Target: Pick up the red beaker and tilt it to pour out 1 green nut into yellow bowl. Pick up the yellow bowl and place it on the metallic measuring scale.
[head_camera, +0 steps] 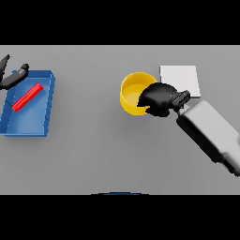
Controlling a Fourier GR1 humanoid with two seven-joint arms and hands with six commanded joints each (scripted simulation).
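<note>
The yellow bowl [133, 93] stands upright at the middle right of the table, round and open-topped, its right side hidden behind a dark hand. Just right of it, slightly farther back, lies the scale [180, 78], a flat pale square plate. The red beaker [27, 97] lies tipped over on its side, slantwise, at far left.

A tray [47, 123] is set at far left of the table [103, 150], w/ a beaker [27, 97] laid flat in it. A bowl [130, 91] is placed right of centre; a scale [180, 77] is found just right of it, slightly behind.
</note>
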